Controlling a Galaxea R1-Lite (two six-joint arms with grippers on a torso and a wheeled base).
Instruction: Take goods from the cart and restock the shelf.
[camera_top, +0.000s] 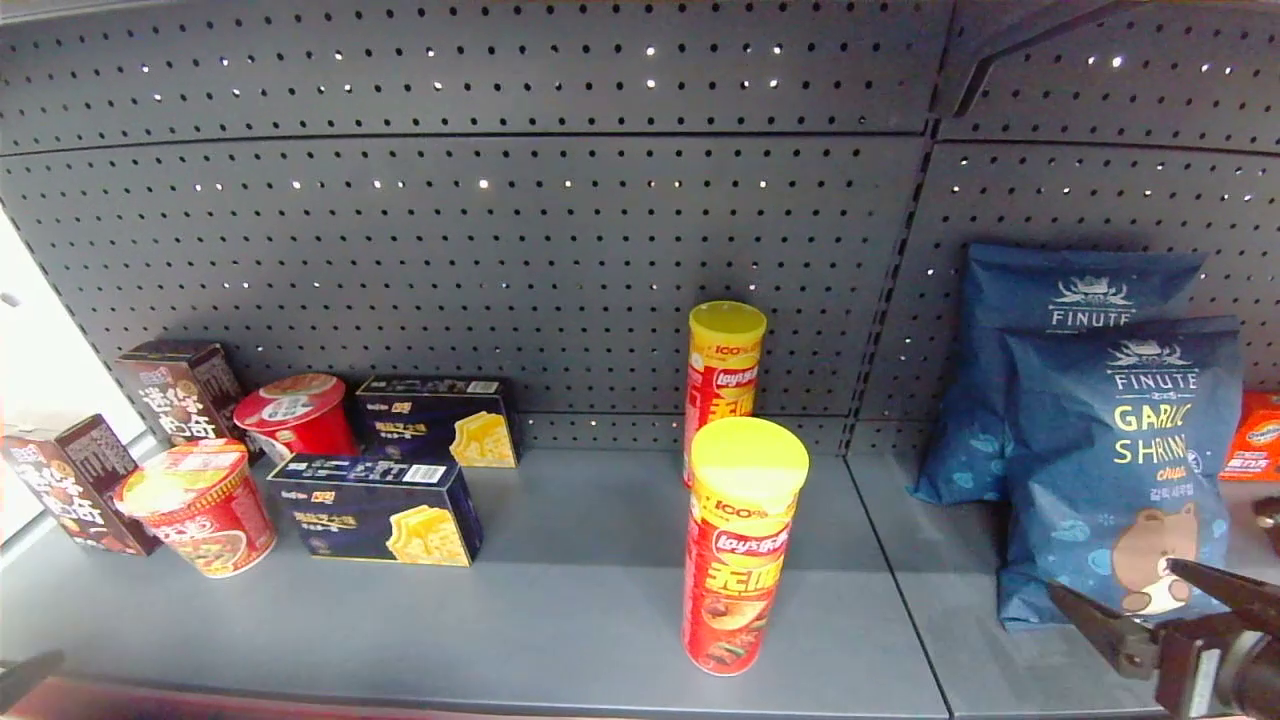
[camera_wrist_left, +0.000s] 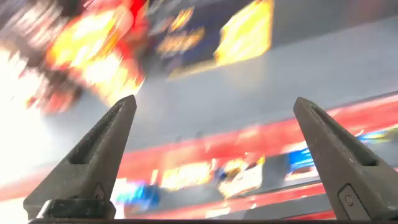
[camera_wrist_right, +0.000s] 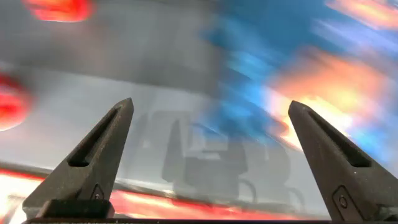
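Your shelf (camera_top: 580, 600) has bare deck on both sides of the cans and along the front edge. At 3 o'clock, 2 blue bags (camera_top: 1120, 470) stand overlapping. At centre stand 2 chip cans (camera_top: 745, 545), long axes vertical and lids up, 1 at 12 o'clock of the other. At 9 o'clock sit 2 navy boxes (camera_top: 375, 510), 2 brown boxes (camera_top: 65, 480) and 2 red cups (camera_top: 200, 510). Your right gripper (camera_top: 1110, 577), at 4 o'clock, is spread and empty. Your left gripper (camera_wrist_left: 216, 99) is spread too, by the front edge.

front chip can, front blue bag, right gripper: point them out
front chip can (camera_top: 742, 560), head view, red body
front blue bag (camera_top: 1120, 470), head view, printed front
right gripper (camera_top: 1108, 574), head view, midway between its fingertips
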